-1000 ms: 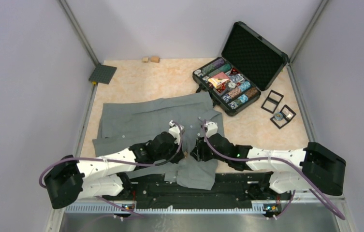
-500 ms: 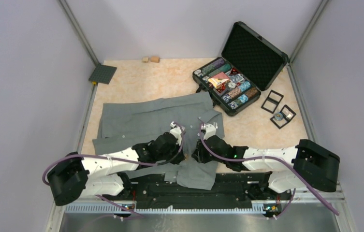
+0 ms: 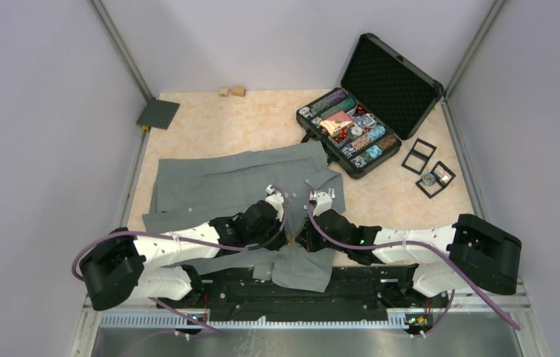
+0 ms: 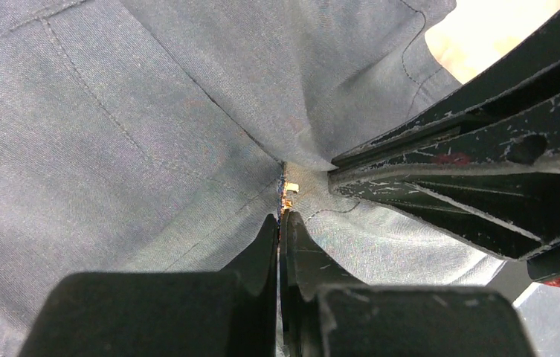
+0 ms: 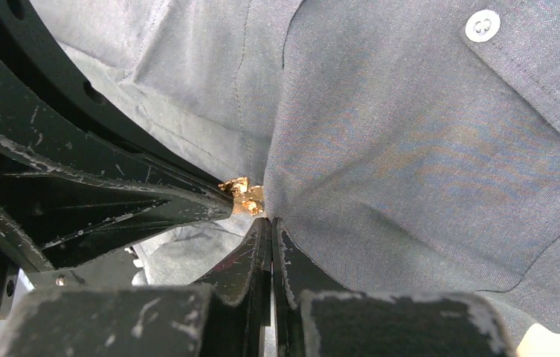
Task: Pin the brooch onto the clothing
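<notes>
The grey shirt lies spread on the table. Both grippers meet over its near part. My left gripper is shut, with the small gold brooch at its fingertips. In the right wrist view the brooch sits at the tip of the left gripper's fingers, against the shirt. My right gripper is shut on a pinched-up fold of shirt right beside the brooch. Its fingers show in the left wrist view. A pale button shows on the fabric.
An open black case holding poker chips stands at the back right, touching the shirt's corner. Two black square frames lie right of it. A dark baseplate and small wooden blocks lie at the back. Walls enclose the table.
My left gripper has edged slightly right, closer to the right gripper. Both arms' elbows shifted a little. My left gripper stays shut and my right gripper has closed at the same spot on the shirt.
</notes>
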You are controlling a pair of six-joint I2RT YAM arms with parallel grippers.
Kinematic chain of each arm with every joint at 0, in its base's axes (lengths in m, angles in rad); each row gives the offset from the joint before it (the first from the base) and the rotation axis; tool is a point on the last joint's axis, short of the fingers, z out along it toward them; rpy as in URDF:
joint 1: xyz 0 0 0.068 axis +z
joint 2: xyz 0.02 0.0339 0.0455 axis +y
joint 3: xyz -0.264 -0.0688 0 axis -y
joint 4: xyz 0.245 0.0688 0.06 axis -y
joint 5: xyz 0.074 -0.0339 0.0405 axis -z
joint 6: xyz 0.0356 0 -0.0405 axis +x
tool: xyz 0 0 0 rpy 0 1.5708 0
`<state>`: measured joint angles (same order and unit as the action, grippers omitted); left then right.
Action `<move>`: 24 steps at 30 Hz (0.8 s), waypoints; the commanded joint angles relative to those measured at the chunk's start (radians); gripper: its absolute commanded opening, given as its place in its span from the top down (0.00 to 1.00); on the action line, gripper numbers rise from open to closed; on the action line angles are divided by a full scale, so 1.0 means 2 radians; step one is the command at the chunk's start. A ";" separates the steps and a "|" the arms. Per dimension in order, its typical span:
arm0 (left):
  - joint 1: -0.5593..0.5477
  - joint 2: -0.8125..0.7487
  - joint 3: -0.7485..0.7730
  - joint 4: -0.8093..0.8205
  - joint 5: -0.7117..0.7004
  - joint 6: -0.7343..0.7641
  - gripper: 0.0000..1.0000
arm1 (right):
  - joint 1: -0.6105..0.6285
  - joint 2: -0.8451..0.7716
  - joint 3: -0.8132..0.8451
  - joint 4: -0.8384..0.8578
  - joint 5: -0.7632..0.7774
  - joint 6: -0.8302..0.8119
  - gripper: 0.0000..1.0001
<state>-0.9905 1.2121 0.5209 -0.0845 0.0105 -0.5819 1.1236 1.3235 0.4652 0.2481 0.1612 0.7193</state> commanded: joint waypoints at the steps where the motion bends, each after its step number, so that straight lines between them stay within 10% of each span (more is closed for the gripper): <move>1: -0.003 0.008 0.023 0.005 -0.013 -0.008 1.00 | 0.007 -0.019 -0.004 0.030 0.000 0.004 1.00; 24: -0.003 0.029 0.033 -0.008 -0.024 -0.010 1.00 | 0.018 -0.023 -0.001 0.050 -0.024 -0.015 1.00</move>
<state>-0.9913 1.2556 0.5556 -0.0990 -0.0196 -0.6003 1.1324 1.2915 0.4515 0.2687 0.1478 0.7063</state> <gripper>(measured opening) 0.011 0.009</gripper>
